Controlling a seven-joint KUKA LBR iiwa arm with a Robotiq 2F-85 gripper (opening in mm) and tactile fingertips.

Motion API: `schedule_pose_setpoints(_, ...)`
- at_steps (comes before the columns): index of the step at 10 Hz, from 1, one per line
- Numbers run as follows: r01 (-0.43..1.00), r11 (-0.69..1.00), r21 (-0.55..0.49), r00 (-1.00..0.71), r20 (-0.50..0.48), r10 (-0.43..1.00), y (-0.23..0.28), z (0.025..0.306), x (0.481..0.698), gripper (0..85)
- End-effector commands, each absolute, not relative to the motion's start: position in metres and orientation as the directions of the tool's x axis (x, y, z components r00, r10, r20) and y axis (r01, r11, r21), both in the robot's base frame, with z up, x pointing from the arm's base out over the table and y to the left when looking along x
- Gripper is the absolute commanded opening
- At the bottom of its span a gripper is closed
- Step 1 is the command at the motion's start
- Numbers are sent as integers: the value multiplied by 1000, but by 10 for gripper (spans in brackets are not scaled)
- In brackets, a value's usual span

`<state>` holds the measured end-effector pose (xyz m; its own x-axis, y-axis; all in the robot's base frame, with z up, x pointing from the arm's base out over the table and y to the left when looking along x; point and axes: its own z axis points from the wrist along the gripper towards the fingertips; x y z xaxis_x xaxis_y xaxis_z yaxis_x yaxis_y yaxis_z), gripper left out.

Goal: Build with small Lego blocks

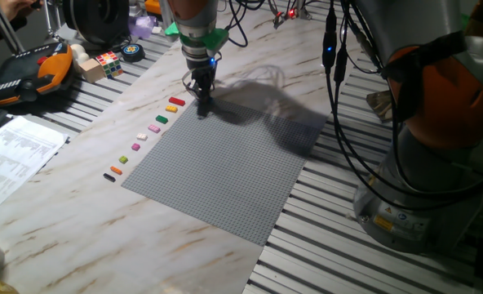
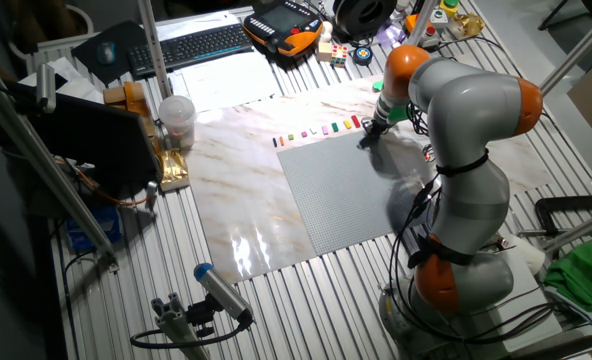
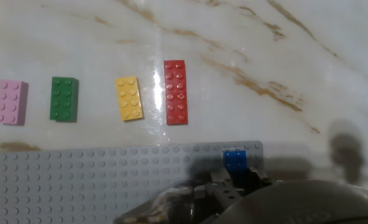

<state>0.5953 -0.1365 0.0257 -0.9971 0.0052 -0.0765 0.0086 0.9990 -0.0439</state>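
The gripper (image 1: 201,100) is down at the far corner of the grey baseplate (image 1: 225,171), fingertips right at the studs, and in the hand view a blue brick (image 3: 236,160) is just inside that corner, right by the fingers. Whether the jaws are clamped on it or standing apart, I cannot tell: the fingertips are dark and blurred at the bottom of that view (the blue brick itself shows clearly, studs up).

Off the plate, on the marble tabletop (image 1: 78,220), the rest of the bricks lie in a row along the plate's edge. Nearest the gripper is the red brick (image 3: 175,92), the longest of the lot, then the yellow brick (image 3: 128,98) just beside it, tilted a touch. Next the green brick (image 3: 64,99), then the pink brick (image 3: 11,102), each apart from its neighbour. From the fixed view the line carries on: a white brick (image 1: 142,137), a magenta brick (image 1: 135,147), another small one I can't colour for sure, an orange brick (image 1: 116,170) and a black brick (image 1: 108,176) at the near end.

Further back, a puzzle cube (image 1: 108,61) rests by the orange-and-black pendant (image 1: 29,75). A sheet of paper (image 1: 13,155) lies at the left edge.
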Motion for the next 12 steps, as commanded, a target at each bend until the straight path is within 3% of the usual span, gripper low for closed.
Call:
schedule_pose_setpoints(1,9,999,-44,-997,-74,5,-136,25,595,7)
schedule_pose_setpoints(12,7,999,-38,-998,-68,5,-136,24,593,7)
